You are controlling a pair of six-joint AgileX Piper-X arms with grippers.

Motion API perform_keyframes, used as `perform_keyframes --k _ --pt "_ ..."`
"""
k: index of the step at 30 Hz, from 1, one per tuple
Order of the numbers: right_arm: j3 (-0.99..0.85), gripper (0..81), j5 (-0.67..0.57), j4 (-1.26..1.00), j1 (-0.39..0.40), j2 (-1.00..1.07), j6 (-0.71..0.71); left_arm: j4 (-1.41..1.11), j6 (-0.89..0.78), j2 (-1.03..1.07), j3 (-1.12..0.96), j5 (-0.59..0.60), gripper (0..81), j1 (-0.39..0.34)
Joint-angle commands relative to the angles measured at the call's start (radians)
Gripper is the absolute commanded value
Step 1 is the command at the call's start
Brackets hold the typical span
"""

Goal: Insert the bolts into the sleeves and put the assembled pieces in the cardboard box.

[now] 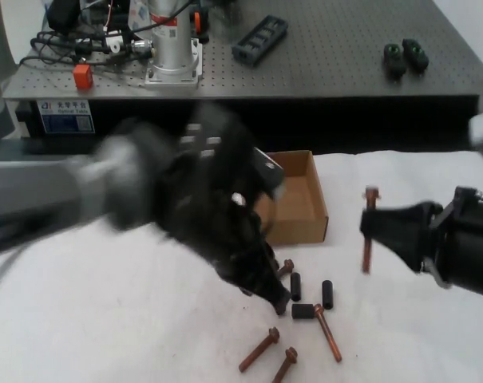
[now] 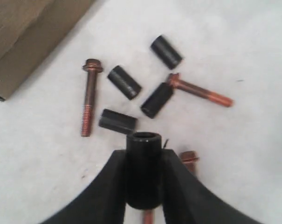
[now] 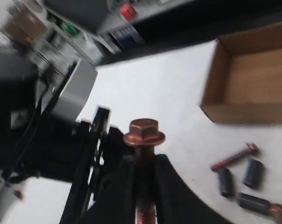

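Box (image 1: 298, 195) sits mid bench (image 1: 89, 327) in the high view, w/ loose bolts (image 1: 259, 349) & sleeves (image 1: 327, 294) just in front. Left wrist cam: left end effector (image 2: 144, 156) pinches one sleeve (image 2: 143, 186) above the rest. Right wrist cam: right end effector (image 3: 143, 165) clamps a bolt (image 3: 144, 133) by its shank.

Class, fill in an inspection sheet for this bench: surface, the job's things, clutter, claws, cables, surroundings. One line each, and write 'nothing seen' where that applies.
Surface: white cloth, rumpled, covering the bench.
Job's things: open cardboard box on the cloth; loose bolts and loose sleeves lying mixed beside it.
Clutter: black tray and orange block on the table behind.
Claws: left claw shut on the held sleeve above the pile; right claw shut on the held bolt, upright, head on top.
Cables: cable bundle at the back left.
Surroundings: perforated metal table behind the bench.
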Motion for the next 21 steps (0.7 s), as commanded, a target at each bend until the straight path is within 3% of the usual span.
perform_keyframes --k 1,5,9,13,21 --pt "0.041 0.0 -0.044 -0.268 0.009 0.008 0.144 -0.386 -0.096 -0.184 0.294 0.365 0.7 -0.005" --pt "0.08 0.0 -0.06 -0.524 0.067 0.059 0.27 -0.618 -0.178 -0.291 0.452 0.483 0.7 -0.025" --pt "0.079 0.0 -0.067 -0.547 0.136 0.111 0.281 -0.681 -0.254 -0.328 0.483 0.525 0.7 -0.028" --pt "0.083 0.0 -0.06 -0.54 0.174 0.131 0.279 -0.682 -0.259 -0.331 0.483 0.524 0.7 -0.028" --pt "0.082 0.0 0.008 -0.494 0.176 0.131 0.234 -0.775 -0.351 -0.331 0.483 0.467 0.7 -0.028"
